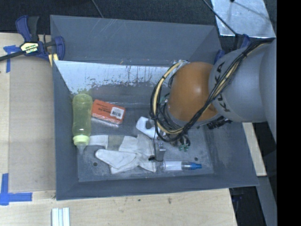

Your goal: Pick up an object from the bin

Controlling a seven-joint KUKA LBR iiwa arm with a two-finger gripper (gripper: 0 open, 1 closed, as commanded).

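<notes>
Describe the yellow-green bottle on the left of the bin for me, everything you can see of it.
The bottle looks like translucent yellow-green plastic, cylindrical, with a rounded base and a narrower cap end. It lies on its side on the bin floor by the left wall, base toward the far wall, cap toward the near edge. The orange packet lies just to its right and white cloth reaches its cap end; whether either touches it I cannot tell.

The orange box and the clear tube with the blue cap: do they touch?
Apart. The camera view shows the orange box at the left and the clear tube at the front wall, with white cloth between them.
</notes>
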